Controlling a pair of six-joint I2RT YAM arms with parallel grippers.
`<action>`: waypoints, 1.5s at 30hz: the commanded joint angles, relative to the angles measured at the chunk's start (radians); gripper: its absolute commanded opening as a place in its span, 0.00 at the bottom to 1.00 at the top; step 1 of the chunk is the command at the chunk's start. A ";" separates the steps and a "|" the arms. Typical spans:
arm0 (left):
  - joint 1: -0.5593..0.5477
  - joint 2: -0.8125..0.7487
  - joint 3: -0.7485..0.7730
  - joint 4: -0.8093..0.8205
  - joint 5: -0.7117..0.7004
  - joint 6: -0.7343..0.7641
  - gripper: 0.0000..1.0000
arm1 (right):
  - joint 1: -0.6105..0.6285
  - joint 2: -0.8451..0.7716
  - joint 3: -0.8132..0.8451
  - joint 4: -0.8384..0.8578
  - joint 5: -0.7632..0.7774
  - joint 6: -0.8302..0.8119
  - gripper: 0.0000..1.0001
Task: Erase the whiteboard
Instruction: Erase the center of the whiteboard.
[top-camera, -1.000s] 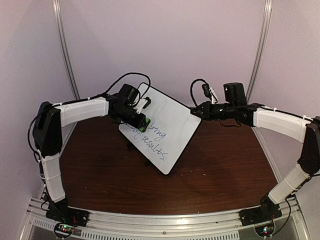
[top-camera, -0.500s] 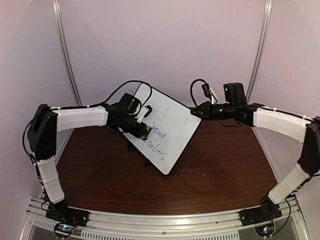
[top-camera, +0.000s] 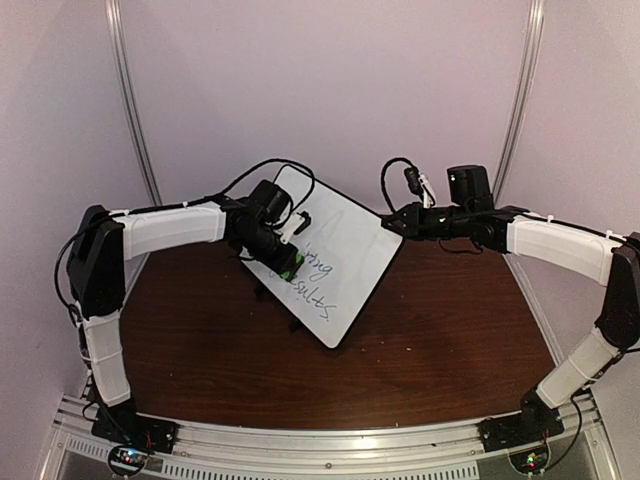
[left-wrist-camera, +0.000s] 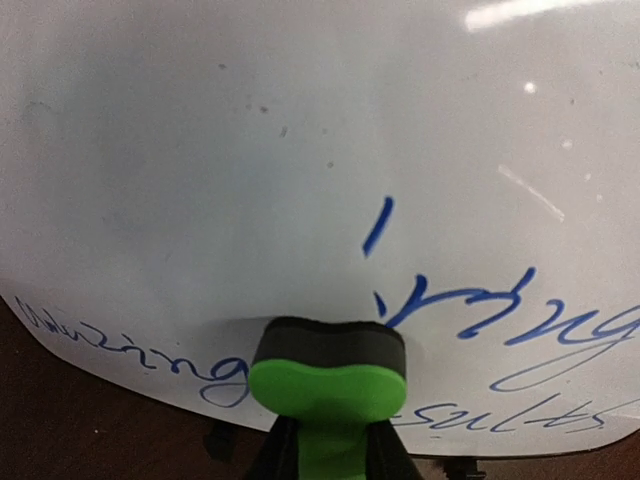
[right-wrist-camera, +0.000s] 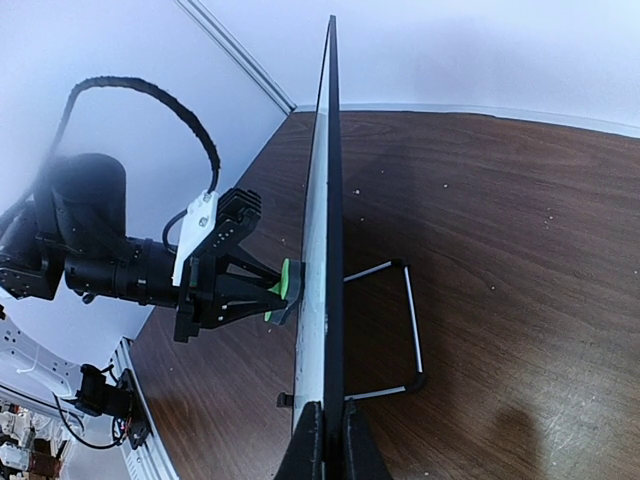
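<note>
Standing tilted on a wire stand (right-wrist-camera: 410, 330), the whiteboard (top-camera: 340, 245) rests on the brown table (top-camera: 440, 340) between the 2 arms. The left gripper (top-camera: 288, 262) is clamped on a green eraser (left-wrist-camera: 328, 385), whose dark pad lies flat against the board's front face just ahead of the fingertips. The right gripper (right-wrist-camera: 325, 445) has its 2 fingers pressed together on the board's thin black edge, 1 finger on each face.

Blue handwriting (left-wrist-camera: 500, 320) runs to the right of the eraser and just beyond it, and more letters trail off to its left along the board's lower edge. Farther from the fingers the surface is blank, with faint smudges.

The right wrist view shows the board edge-on, which no other view does. From there the stand's wire loop sticks out on the back side, well apart from the left fingers on the front side. A black cable (right-wrist-camera: 140, 95) arcs above the left wrist, clear of the board.

The top view alone shows both arms reaching in from opposite sides. The left wrist view shows the pen strokes closest.
</note>
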 joint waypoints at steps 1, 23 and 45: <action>-0.028 0.090 0.147 0.078 0.009 0.054 0.06 | 0.056 -0.006 0.019 0.022 -0.147 -0.108 0.00; -0.022 0.085 0.199 0.152 -0.031 0.088 0.06 | 0.060 0.007 0.019 0.025 -0.148 -0.109 0.00; -0.033 -0.019 -0.106 0.185 0.047 -0.010 0.06 | 0.061 0.017 0.024 0.028 -0.149 -0.109 0.00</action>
